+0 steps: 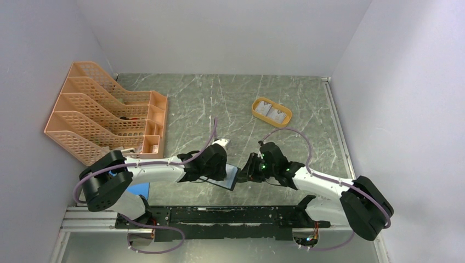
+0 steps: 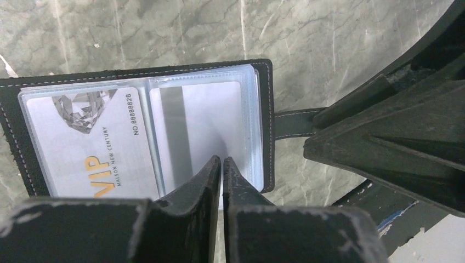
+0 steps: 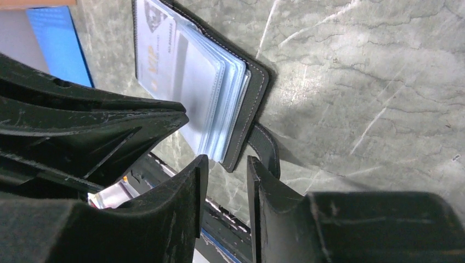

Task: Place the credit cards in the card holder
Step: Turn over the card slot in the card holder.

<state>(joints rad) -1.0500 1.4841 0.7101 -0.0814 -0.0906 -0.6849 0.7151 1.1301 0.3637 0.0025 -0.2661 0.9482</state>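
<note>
I am seemingly holding the card holder (image 2: 137, 74), lying open on the table (image 2: 329, 33), with my near-shut left pincer (image 2: 221, 164), my narrowly open right pincer (image 3: 226, 164) probably nearing its snap tab (image 3: 262, 143).

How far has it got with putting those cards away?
Two cards are tucked inside the card holder: a VIP card and a striped card. The left tool pinches the holder at the striped one. Two more cards wait in the orange tray.
</note>
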